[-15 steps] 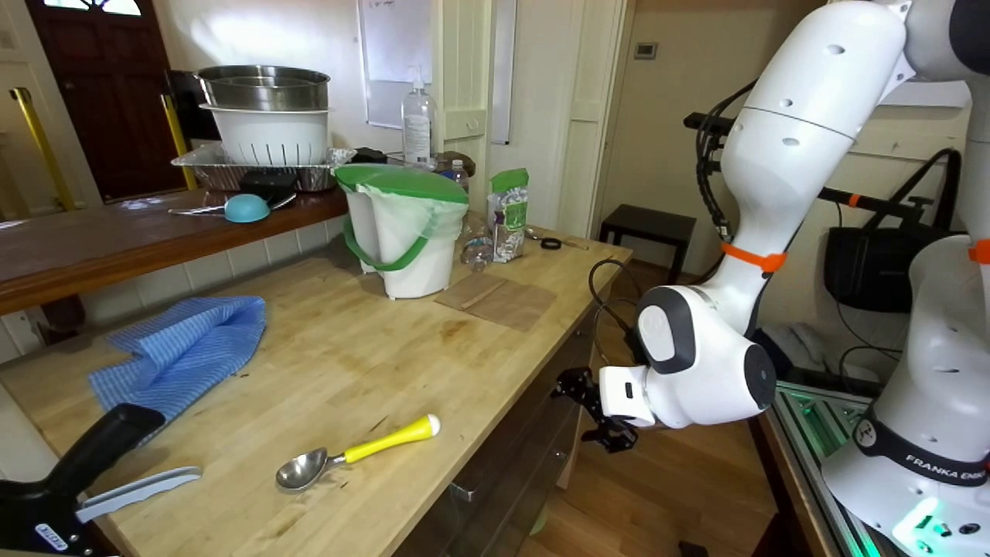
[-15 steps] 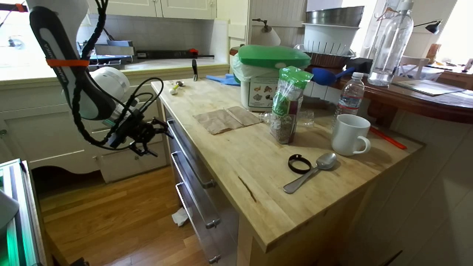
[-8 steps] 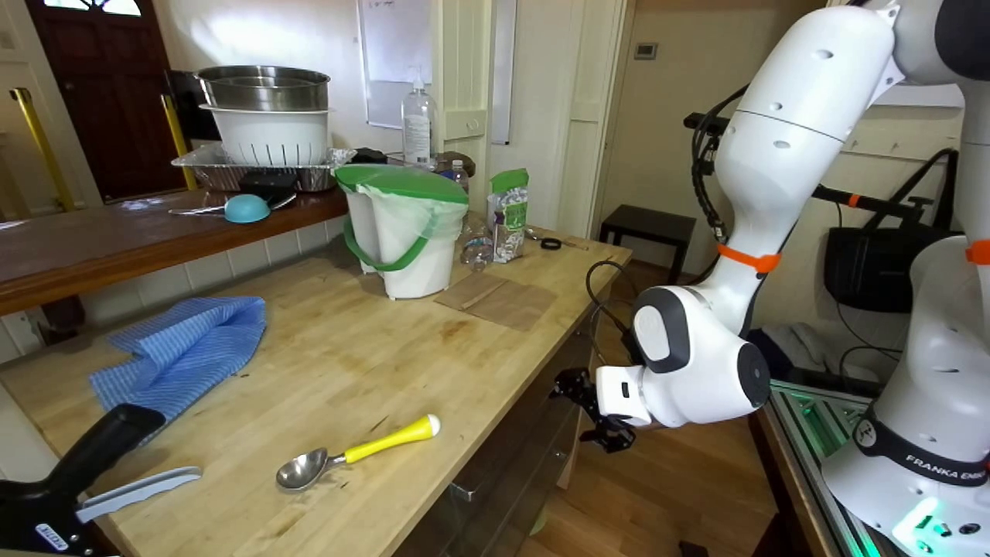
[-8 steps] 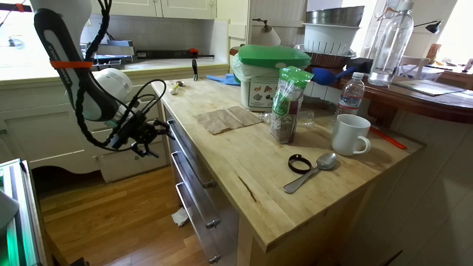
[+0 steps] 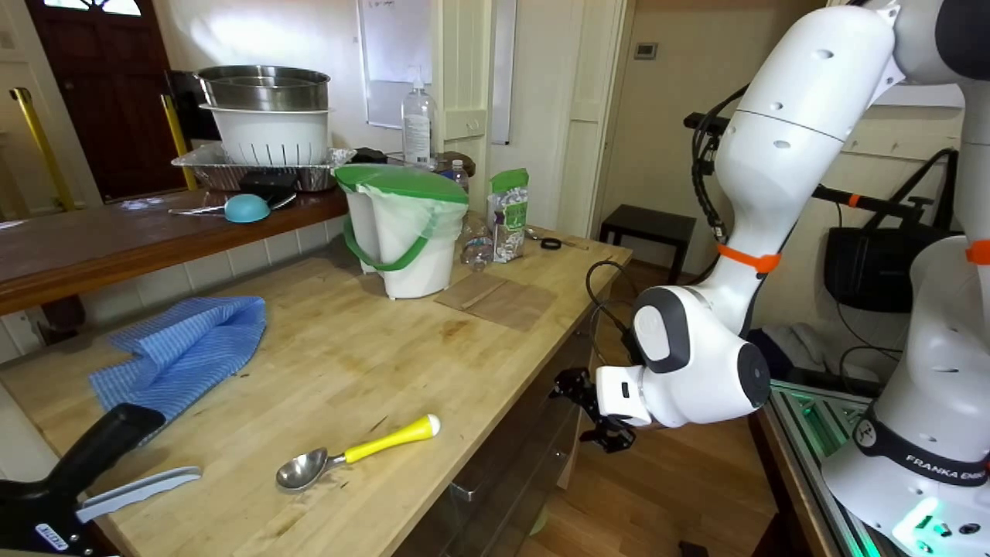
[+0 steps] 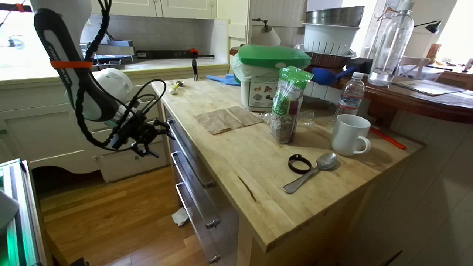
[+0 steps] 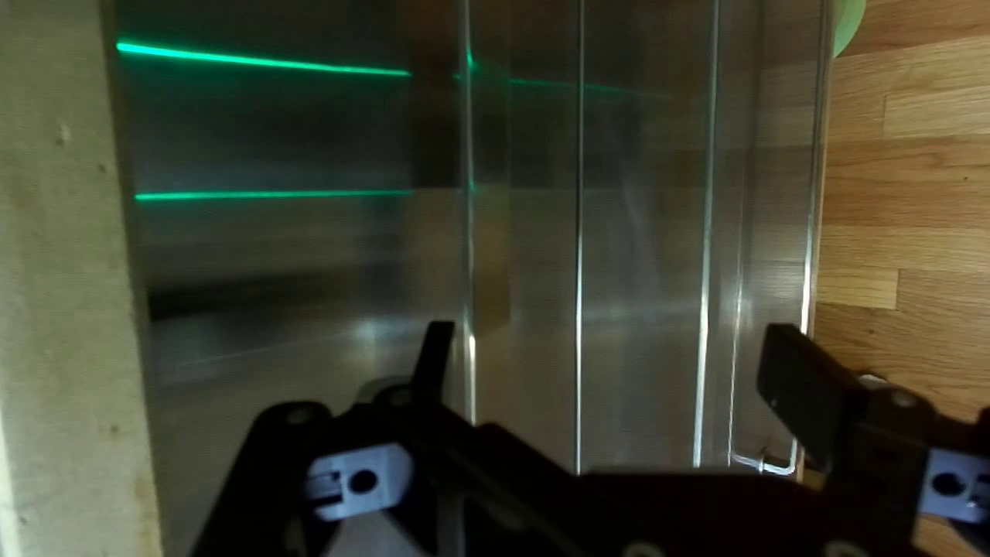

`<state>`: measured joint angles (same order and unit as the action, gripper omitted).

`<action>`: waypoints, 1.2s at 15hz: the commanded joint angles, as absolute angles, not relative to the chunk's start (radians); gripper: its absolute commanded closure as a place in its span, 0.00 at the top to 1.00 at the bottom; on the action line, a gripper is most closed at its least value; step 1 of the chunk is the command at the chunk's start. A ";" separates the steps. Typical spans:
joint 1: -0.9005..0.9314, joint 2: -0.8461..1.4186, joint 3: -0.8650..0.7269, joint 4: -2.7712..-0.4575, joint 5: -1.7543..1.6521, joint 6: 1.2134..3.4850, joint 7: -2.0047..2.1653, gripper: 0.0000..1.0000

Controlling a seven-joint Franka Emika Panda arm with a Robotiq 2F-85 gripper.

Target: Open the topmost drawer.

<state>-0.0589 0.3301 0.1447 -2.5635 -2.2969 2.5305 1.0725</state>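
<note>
The topmost drawer (image 6: 195,159) sits just under the countertop and is shut, so its inside is hidden. Its dark, shiny front also shows in an exterior view (image 5: 495,433) and in the wrist view (image 7: 294,247). Its long metal handle (image 6: 187,157) runs along the front. My gripper (image 6: 164,145) is beside the far part of the handle; I cannot tell whether it touches. In the wrist view my gripper (image 7: 611,329) is open and empty, with fingers (image 7: 800,379) wide apart. Bright bars cross the picture between them. The gripper shows in an exterior view too (image 5: 570,418).
The wooden countertop (image 6: 229,162) overhangs the drawers. Lower drawers with handles (image 6: 194,192) lie beneath. On the counter stand a green-lidded bin (image 6: 273,59), a bag (image 6: 287,111) and a mug (image 6: 347,136). A scoop (image 5: 387,442) and a blue cloth (image 5: 186,348) lie there.
Over the first half second my arm and gripper shifted slightly toward the drawers. Since then nothing has visibly moved. The drawer has stayed shut and the gripper open.
</note>
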 commanded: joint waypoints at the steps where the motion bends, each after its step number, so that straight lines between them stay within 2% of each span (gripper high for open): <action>1: -0.077 0.342 0.161 -2.550 -2.353 2.542 1.119 1.00; 18: -0.144 0.451 0.179 -2.465 -2.535 2.541 1.247 1.00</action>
